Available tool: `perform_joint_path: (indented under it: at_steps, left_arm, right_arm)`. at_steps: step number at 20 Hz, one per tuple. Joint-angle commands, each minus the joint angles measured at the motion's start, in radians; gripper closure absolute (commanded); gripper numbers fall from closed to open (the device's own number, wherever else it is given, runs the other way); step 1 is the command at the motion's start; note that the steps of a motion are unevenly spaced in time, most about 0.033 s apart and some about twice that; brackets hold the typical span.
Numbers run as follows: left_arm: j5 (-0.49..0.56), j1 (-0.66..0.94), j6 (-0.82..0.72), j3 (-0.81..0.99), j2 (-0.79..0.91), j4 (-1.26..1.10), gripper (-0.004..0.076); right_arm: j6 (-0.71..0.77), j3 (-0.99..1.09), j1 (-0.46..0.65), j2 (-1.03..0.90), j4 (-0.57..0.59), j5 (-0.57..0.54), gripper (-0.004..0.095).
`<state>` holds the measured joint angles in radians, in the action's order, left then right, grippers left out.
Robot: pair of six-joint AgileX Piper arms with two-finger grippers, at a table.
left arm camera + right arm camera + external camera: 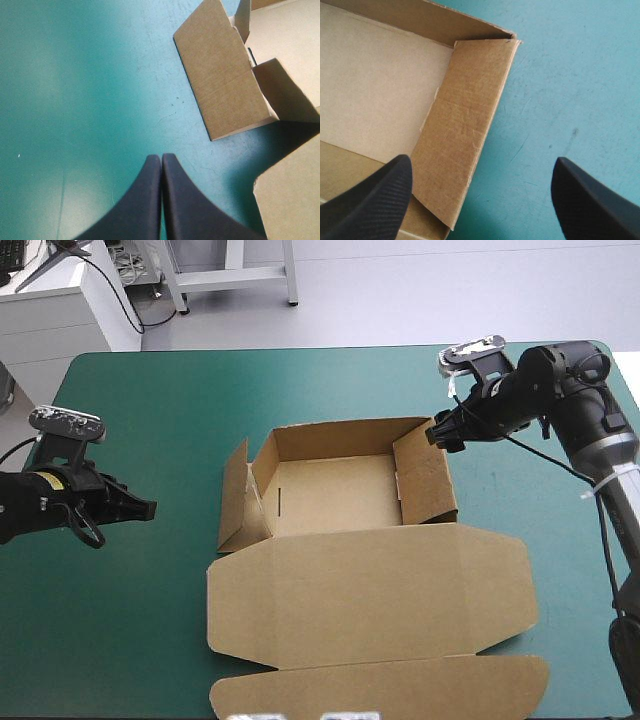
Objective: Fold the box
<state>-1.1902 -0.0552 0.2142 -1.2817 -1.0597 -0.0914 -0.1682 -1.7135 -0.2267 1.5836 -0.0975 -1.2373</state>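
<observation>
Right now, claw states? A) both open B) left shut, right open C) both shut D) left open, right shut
B: the left claw shows its fingers meeting in one arch over the cover, while the right claw has its fingers standing wide apart, one on each side of the box side wall.

Teal-green tbl cover [200, 420] (faint marks [575, 132])
</observation>
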Motion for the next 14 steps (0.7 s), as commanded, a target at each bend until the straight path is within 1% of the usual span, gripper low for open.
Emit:
perform_joint_path:
  at_steps: [1, 3, 6, 9, 13, 14]
  left_arm:
    - [0.046, 0.001, -0.002, -0.024, 0.02, -0.011, 0.0733]
    - [0.046, 0.001, -0.002, -0.024, 0.02, -0.011, 0.0733]
    - [0.042, 0.001, -0.002, -0.024, 0.02, -0.011, 0.0733]
    - [0.042, 0.001, -0.002, -0.024, 0.02, -0.011, 0.0733]
    - [0.04, 0.001, -0.002, -0.024, 0.02, -0.011, 0.0733]
    - [0.04, 0.001, -0.002, -0.024, 0.02, -0.011, 0.0733]
  right_arm:
    - [0.012, -0.029, 0.0, -0.012, -0.004, 0.007, 0.0191]
    - [0.012, -0.027, 0.0, 0.022, -0.024, 0.0, 0.0191]
    - [0.012, -0.027, 0.0, 0.103, -0.089, 0.002, 0.0193]
    - [0.039, -0.027, 0.0, 0.205, -0.084, 0.0, 0.0193]
    - [0.062, -0.027, 0.0, 0.293, -0.084, 0.0, 0.0194]
    - [0.062, -0.027, 0.0, 0.305, -0.084, 0.0, 0.0211]
